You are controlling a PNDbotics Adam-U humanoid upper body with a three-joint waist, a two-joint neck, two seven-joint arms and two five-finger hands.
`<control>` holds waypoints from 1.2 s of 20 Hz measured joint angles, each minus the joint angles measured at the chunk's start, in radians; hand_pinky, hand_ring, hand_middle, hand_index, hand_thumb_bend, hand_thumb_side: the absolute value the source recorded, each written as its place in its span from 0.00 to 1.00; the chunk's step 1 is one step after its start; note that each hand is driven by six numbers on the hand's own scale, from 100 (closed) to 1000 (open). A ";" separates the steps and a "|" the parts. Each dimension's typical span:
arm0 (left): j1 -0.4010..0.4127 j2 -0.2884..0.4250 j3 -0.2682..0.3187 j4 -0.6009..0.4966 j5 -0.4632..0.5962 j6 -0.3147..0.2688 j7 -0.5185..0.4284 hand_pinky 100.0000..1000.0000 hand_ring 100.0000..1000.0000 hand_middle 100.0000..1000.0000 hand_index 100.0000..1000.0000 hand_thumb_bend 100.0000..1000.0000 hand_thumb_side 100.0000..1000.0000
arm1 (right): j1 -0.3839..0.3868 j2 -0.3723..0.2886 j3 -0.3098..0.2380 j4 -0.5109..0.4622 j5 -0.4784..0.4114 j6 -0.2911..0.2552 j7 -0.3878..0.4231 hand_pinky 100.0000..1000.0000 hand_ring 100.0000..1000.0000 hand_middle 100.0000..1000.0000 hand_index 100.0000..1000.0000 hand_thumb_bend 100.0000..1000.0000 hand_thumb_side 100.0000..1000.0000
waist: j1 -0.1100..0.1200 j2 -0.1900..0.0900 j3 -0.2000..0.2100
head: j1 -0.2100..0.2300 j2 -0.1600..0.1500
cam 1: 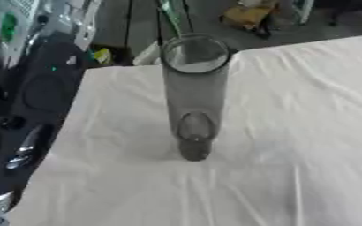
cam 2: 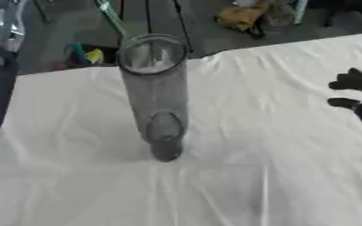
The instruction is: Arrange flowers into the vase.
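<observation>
Glass vase (cam 2: 155, 92) stands upright and empty; right hand (cam 2: 357, 95), fingers seemingly spread, holds nothing. No flowers visible, so find a stem first.

Vase (cam 1: 193, 95): upright on table (cam 1: 292, 154), centre.
Right hand (cam 2: 356, 95): right edge, above table, apart from vase.

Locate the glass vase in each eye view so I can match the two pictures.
Left eye view: vase stands upright just right of centre on the white tablecloth.
Right eye view: same vase, left of centre.
Shared landmark: the yellow-brown bundle on the floor, beyond the table.
</observation>
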 measured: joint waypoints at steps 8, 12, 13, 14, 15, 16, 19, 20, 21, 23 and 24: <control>0.006 -0.007 0.000 0.000 0.001 -0.009 -0.009 0.00 0.00 0.00 0.00 0.00 0.67 | -0.001 0.003 -0.001 0.000 0.001 0.000 0.000 0.69 1.00 0.64 0.77 0.00 1.00 | 0.000 0.007 -0.001 | -0.004 -0.007; 0.007 -0.007 -0.002 -0.010 0.003 -0.017 -0.014 0.00 0.00 0.00 0.00 0.00 0.67 | -0.005 0.003 -0.001 0.000 0.001 0.001 0.002 0.69 1.00 0.64 0.77 0.00 1.00 | 0.003 0.014 -0.002 | -0.003 -0.007; 0.007 -0.007 -0.005 -0.013 0.003 -0.020 -0.017 0.00 0.00 0.00 0.00 0.00 0.67 | -0.005 0.004 -0.001 0.000 0.001 0.001 0.002 0.69 1.00 0.64 0.77 0.00 1.00 | 0.005 0.016 -0.004 | -0.002 -0.007; 0.009 -0.007 -0.007 -0.016 0.005 -0.024 -0.021 0.00 0.00 0.00 0.00 0.00 0.66 | -0.005 0.004 -0.003 0.000 0.001 0.001 0.002 0.69 1.00 0.64 0.77 0.00 1.00 | 0.005 0.017 -0.006 | -0.002 -0.007; 0.010 -0.007 -0.007 -0.019 0.005 -0.028 -0.025 0.00 0.00 0.00 0.00 0.00 0.66 | -0.005 0.004 -0.005 0.000 0.001 0.001 0.002 0.69 1.00 0.64 0.77 0.00 1.00 | 0.005 0.019 -0.007 | -0.002 -0.008; 0.014 -0.007 -0.009 -0.022 0.006 -0.033 -0.030 0.00 0.00 0.00 0.00 0.00 0.66 | -0.006 0.005 -0.006 0.000 0.001 0.001 0.002 0.69 1.00 0.64 0.77 0.00 1.00 | 0.005 0.020 -0.007 | -0.002 -0.008; 0.019 -0.007 -0.012 -0.031 0.011 -0.046 -0.044 0.00 0.00 0.00 0.00 0.00 0.67 | -0.008 0.006 -0.006 0.000 0.001 0.001 0.002 0.69 1.00 0.64 0.77 0.00 1.00 | 0.005 0.026 -0.007 | -0.003 -0.011; 0.022 -0.007 -0.012 -0.031 0.013 -0.049 -0.048 0.00 0.00 0.00 0.00 0.00 0.67 | -0.008 0.008 -0.006 0.000 0.001 0.001 0.002 0.69 1.00 0.64 0.77 0.00 1.00 | 0.005 0.027 -0.007 | -0.003 -0.012; 0.025 -0.007 -0.012 -0.031 0.015 -0.052 -0.051 0.00 0.00 0.00 0.00 0.00 0.67 | -0.008 0.009 -0.006 0.000 0.001 0.001 0.002 0.69 1.00 0.64 0.77 0.00 1.00 | 0.005 0.029 -0.007 | -0.004 -0.014; 0.028 -0.007 -0.012 -0.031 0.020 -0.055 -0.057 0.00 0.00 0.00 0.00 0.00 0.67 | -0.008 0.011 -0.006 0.000 0.001 0.001 0.002 0.69 1.00 0.64 0.77 0.00 1.00 | 0.005 0.033 -0.007 | -0.005 -0.015; 0.029 -0.007 -0.012 -0.031 0.023 -0.056 -0.060 0.00 0.00 0.00 0.00 0.00 0.67 | -0.008 0.011 -0.007 0.000 0.001 0.001 0.002 0.69 1.00 0.64 0.77 0.00 1.00 | 0.005 0.034 -0.007 | -0.005 -0.015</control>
